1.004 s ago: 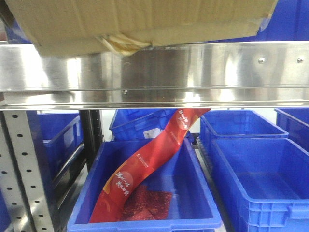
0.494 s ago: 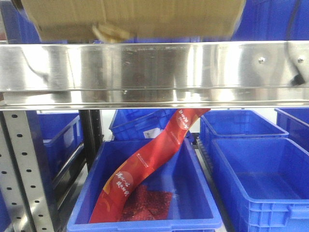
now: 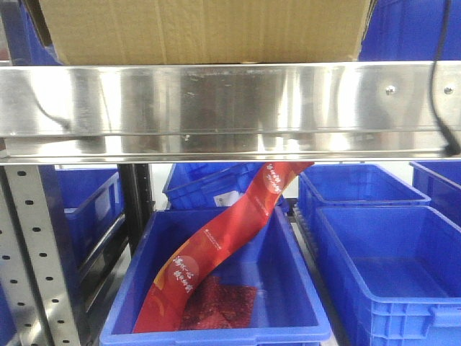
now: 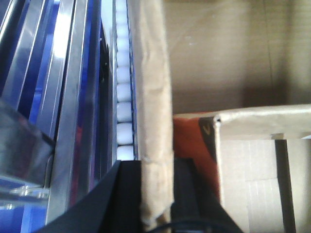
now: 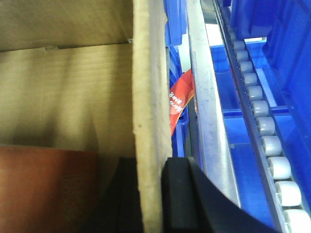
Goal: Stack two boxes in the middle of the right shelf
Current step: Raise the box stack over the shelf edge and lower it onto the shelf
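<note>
— So, where does the shelf (image 3: 230, 101) stand?
— Its shiny front rail runs across the front view, with my large box (image 3: 202, 30) sitting right above it.
— And below?
— Blue bins (image 3: 216, 288); a red packet (image 3: 216, 245) leans in the middle one.
— Your pincers?
— My left pincer (image 4: 156, 194) pinches the box's left wall, one finger on each face. My right pincer (image 5: 148, 194) pinches the right wall the same way.
</note>
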Robot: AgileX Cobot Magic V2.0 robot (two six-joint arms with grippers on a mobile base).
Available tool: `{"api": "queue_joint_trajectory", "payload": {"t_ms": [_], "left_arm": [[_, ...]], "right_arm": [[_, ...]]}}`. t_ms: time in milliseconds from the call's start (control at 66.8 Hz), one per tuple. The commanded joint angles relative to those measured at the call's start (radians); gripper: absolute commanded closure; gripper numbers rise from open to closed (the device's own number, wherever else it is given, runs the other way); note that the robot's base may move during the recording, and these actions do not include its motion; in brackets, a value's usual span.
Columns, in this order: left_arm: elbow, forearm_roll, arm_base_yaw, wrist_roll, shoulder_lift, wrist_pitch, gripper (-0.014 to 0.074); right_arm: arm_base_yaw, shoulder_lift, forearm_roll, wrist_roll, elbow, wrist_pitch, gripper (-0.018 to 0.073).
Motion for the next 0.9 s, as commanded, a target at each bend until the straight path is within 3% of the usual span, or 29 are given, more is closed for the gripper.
{"api": "queue_joint_trajectory", "payload": {"t_ms": [0, 105, 195, 315, 494, 569, 629, 824, 884], "left_arm": [[-0.014, -0.03, -0.003, 0.001, 0.001, -0.065, 0.0356], [-0.014, -0.018, -0.003, 0.001, 0.001, -0.067, 0.0203], [-0.014, 0.016, -0.003, -0.004, 0.001, -0.069, 0.0139], [-0.014, 0.077, -0.003, -0.011, 0.001, -0.073, 0.013], [-0.014, 0.081, -0.003, -0.016, -0.012, -0.073, 0.0143], [-0.014, 0.079, -0.003, -0.019, -0.019, -0.073, 0.0194], [-0.014, 0.079, -0.003, -0.019, -0.021, -0.073, 0.0282], [-0.014, 0.075, -0.003, -0.019, -0.026, -0.058, 0.0685], [-0.014, 0.069, -0.003, -0.019, -0.036, -0.036, 0.0706]], "right_arm": [[-0.002, 0.003, 0.013, -0.02, -0.012, -0.055, 0.0562], [-0.002, 0.003, 0.013, -0.019, -0.012, -0.07, 0.0263], [-0.002, 0.003, 0.003, -0.019, -0.012, -0.081, 0.0111], [-0.002, 0.003, -0.04, -0.019, -0.012, -0.083, 0.0059], [-0.002, -0.012, -0.049, -0.019, -0.012, -0.08, 0.0063], [-0.002, -0.02, -0.049, -0.019, -0.012, -0.077, 0.0104], [-0.002, -0.022, -0.049, -0.019, -0.012, -0.067, 0.0197], [-0.002, -0.025, -0.038, -0.019, -0.012, -0.033, 0.0732], [-0.002, -0.029, -0.03, -0.019, -0.012, -0.017, 0.0725]]}}
